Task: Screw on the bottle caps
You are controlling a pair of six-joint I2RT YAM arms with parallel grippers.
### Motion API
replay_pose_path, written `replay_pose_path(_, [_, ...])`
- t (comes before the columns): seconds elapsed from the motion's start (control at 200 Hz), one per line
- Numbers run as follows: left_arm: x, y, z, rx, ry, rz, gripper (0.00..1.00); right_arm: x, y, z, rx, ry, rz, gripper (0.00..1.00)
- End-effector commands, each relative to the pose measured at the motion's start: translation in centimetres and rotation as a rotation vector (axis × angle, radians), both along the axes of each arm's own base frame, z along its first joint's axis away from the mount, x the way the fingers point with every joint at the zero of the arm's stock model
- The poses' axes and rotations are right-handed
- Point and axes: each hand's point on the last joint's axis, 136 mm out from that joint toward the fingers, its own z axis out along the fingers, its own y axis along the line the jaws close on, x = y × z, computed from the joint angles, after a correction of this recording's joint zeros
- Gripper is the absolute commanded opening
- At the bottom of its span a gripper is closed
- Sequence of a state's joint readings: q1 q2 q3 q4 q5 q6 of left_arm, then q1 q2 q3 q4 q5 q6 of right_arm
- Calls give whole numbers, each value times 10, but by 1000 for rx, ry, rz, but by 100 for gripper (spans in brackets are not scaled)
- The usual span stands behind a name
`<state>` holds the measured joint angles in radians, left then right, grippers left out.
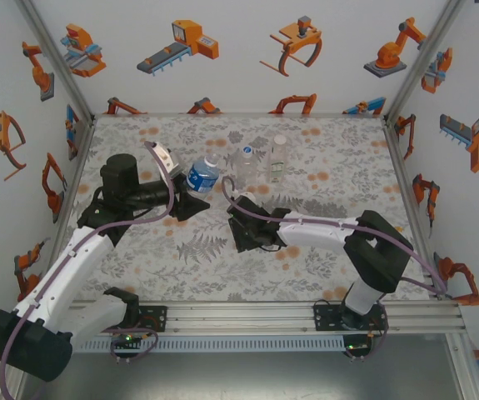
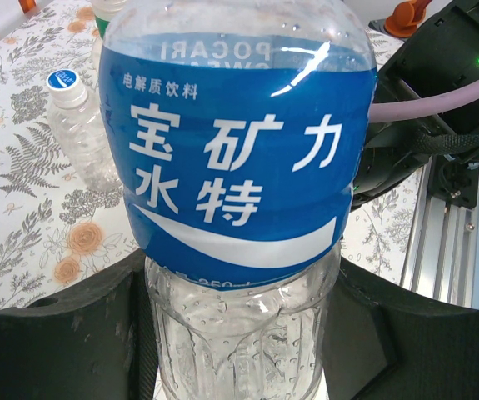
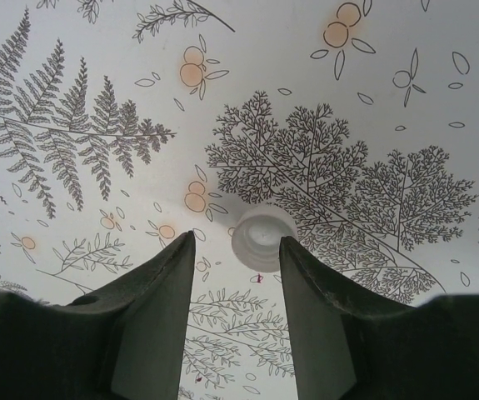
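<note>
My left gripper [image 2: 239,333] is shut on the lower body of the blue-labelled bottle [image 2: 237,158], which is held tilted in the air over the table's left centre [image 1: 203,176]. The plain bottle [image 1: 243,164] and the green-white labelled bottle [image 1: 278,158] stand upright to its right. In the left wrist view the plain bottle [image 2: 81,137] carries a cap with a blue top [image 2: 62,81]. My right gripper [image 3: 237,242] points down at the cloth, open. A loose white bottle cap [image 3: 263,238] lies open side up just beyond its tips, close to the right finger [image 3: 318,292] and apart from the left one.
The floral cloth [image 1: 197,250] covers the table, with printed walls on three sides. The right arm [image 2: 426,108] reaches in close to the right of the held bottle. A metal rail [image 1: 247,315] runs along the near edge.
</note>
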<state>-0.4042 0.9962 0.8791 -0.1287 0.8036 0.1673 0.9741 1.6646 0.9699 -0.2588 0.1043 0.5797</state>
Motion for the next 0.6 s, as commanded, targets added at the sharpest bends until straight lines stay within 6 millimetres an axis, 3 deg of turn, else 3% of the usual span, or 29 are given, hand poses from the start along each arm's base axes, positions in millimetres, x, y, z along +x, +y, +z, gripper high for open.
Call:
replay_pose_path(0.0, [-1,2,11,-12,-39,0,9,1,4,12,11,-5,-4,45])
replay_pose_path(0.175, [-1,2,11,-12,-38,0,9,3,5,22,25,-21,-8,45])
replay_pose_path(0.596, [0,2,11,-11,-34,0,9,2,-1,15,-14,-7,-18,50])
